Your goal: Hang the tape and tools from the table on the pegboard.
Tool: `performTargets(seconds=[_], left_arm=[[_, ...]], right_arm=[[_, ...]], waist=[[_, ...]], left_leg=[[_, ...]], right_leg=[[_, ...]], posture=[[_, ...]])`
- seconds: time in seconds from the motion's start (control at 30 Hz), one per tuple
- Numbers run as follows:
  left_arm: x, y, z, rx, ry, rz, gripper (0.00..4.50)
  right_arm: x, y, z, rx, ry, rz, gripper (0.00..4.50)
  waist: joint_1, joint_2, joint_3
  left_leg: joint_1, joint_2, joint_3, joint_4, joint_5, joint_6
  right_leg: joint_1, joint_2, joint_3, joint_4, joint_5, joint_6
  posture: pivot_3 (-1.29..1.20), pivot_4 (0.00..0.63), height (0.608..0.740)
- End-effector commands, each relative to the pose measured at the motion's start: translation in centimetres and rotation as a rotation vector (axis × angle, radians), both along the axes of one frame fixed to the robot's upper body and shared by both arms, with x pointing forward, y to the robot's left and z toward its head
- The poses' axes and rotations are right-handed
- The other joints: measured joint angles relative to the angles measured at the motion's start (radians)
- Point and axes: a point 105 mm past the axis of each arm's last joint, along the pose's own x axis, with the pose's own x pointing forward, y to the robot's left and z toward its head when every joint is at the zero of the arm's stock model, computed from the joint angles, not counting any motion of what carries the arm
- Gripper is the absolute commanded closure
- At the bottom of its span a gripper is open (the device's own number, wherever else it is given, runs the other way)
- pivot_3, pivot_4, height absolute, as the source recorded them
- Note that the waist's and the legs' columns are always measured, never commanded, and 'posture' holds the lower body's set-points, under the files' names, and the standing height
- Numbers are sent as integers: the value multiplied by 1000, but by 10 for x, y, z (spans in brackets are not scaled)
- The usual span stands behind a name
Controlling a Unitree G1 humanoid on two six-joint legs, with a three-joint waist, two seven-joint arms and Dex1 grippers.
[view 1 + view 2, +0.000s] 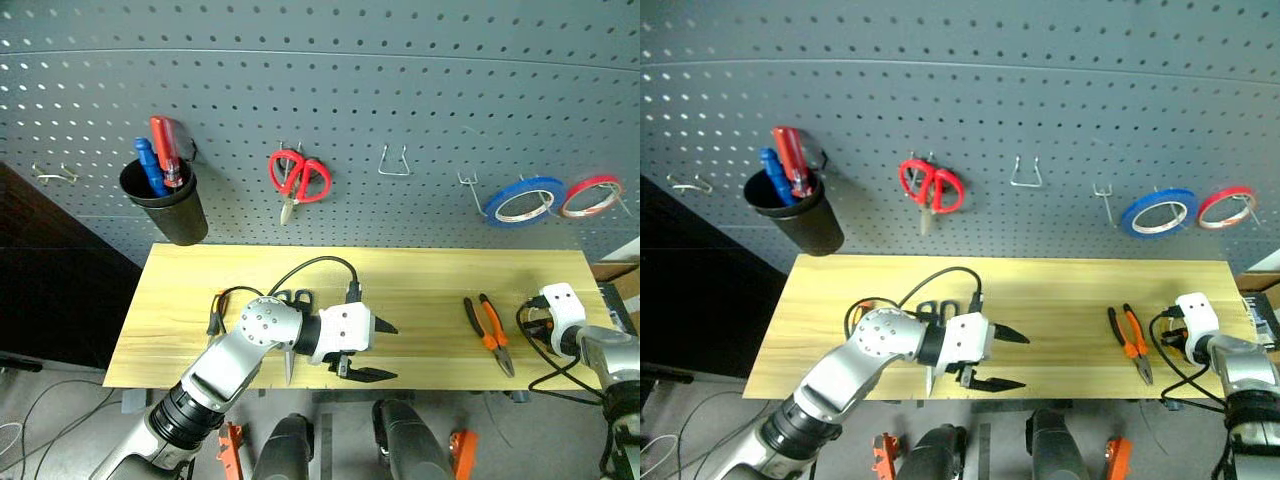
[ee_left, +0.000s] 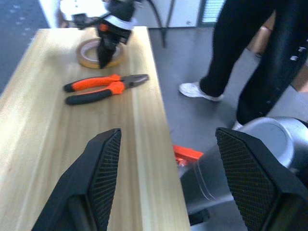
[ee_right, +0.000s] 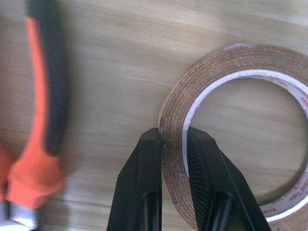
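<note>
At the right end of the table (image 1: 420, 275), the yellow tape (image 3: 231, 62) lies flat. My right gripper (image 3: 174, 137) is shut on its wall, one finger inside the ring and one outside; the left wrist view shows the same grip on the tape (image 2: 85, 50). The orange-and-black pliers (image 1: 488, 330) lie just to the left of it. My left gripper (image 1: 392, 352) hangs open and empty over the table's front edge. Behind its arm lie the dark-handled scissors (image 1: 298, 296) and the orange-and-black screwdriver (image 1: 213, 318), both partly hidden. The pegboard (image 1: 420, 90) rises behind the table.
On the pegboard hang a black cup (image 1: 170, 205) with blue and red screwdrivers, red scissors (image 1: 298, 178), a blue tape ring (image 1: 523, 200) and a red tape ring (image 1: 590, 195). A bare hook (image 1: 393, 160) sits between them. A person's legs (image 2: 240, 48) stand beyond the table's end.
</note>
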Motion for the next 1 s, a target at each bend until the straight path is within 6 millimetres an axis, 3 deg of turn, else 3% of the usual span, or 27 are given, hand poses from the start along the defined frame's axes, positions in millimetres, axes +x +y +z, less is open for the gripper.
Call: performTargets(seconds=[0.03, 0.13, 0.23, 0.4, 0.5, 0.63, 0.83, 1.0], left_arm=[[-6, -3, 14, -68, -33, -6, 1163], [-2, -1, 18, -102, -34, 37, 1163], [2, 2, 24, -140, -42, 75, 1163], [10, 12, 41, -258, -68, 184, 1163], [20, 22, 50, -329, -69, 270, 1163], [26, 32, 54, -368, -78, 334, 1163], [22, 38, 45, -340, -118, 325, 1163], [24, 39, 43, -337, -148, 328, 1163]], right_arm=[[-11, 5, 45, -76, -112, 42, 4058], [-31, 16, 71, -185, -183, 76, 4058], [-51, 39, 91, -256, -258, 81, 4058], [-77, 117, 99, -218, -416, 100, 4058], [-73, 154, 120, -254, -584, 115, 4058], [-60, 182, 162, -371, -849, 185, 4058], [-40, 197, 198, -384, -1024, 207, 4058], [-15, 192, 199, -356, -1033, 212, 4058]], waist=[[2, 3, -1], [9, 7, -2], [12, 6, -2], [10, 7, -3], [-1, 7, -3], [-7, 6, -4], [-5, 6, -4], [-2, 4, -5]], left_leg=[[-3, 0, 0, 0, 0, 0], [-8, 0, 1, -1, 0, -1], [-9, 0, 0, 0, 0, -1], [-7, 0, -1, -1, 2, -2], [-6, 0, -1, -2, 2, -4], [-4, -3, 1, -1, 3, -5], [-5, -2, 0, -3, 3, -5], [-6, -5, 0, -2, 3, -4]], right_leg=[[-4, 0, 0, 1, 0, 0], [-9, -1, -1, 1, 0, 0], [-9, -1, -2, 0, 0, 0], [-8, 0, -1, 2, 0, 1], [-8, 0, -1, 2, 0, 1], [-8, -2, -2, 2, 1, 1], [-9, -2, -5, 0, 1, 1], [-9, -5, -5, 1, 1, 1]], posture=[[-59, 294, 740], [-62, 290, 740], [-68, 291, 740], [-73, 294, 740], [-79, 296, 740], [-82, 287, 740], [-84, 276, 740], [-71, 268, 740]])
